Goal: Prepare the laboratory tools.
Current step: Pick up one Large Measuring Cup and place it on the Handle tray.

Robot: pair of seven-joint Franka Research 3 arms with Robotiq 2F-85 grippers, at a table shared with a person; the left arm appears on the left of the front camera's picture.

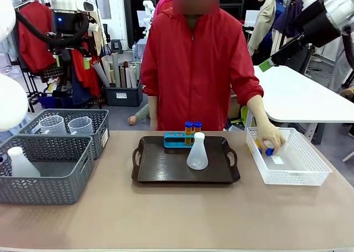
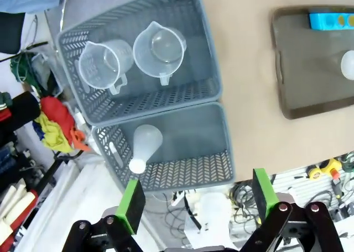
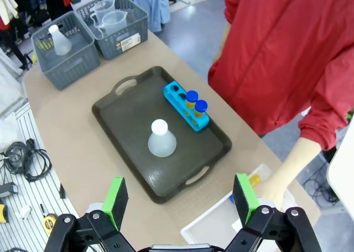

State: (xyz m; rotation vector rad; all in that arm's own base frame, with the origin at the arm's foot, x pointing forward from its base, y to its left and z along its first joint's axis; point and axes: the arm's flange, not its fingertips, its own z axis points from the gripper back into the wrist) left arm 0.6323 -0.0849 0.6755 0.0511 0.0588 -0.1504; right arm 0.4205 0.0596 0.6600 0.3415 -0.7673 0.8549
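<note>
Left gripper hangs wide open and empty above the grey basket with the flask, way nearer than the right gripper, also open and empty.

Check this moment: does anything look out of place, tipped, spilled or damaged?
One thing: the conical flask in the nearer grey mesh basket appears to lie on its side, whereas the second flask stands upright on the dark tray. No spill or damage shows.

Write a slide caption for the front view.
A person's hand reaches into the white basket beside a tray holding a flask and a blue rack with two tubes.
</note>
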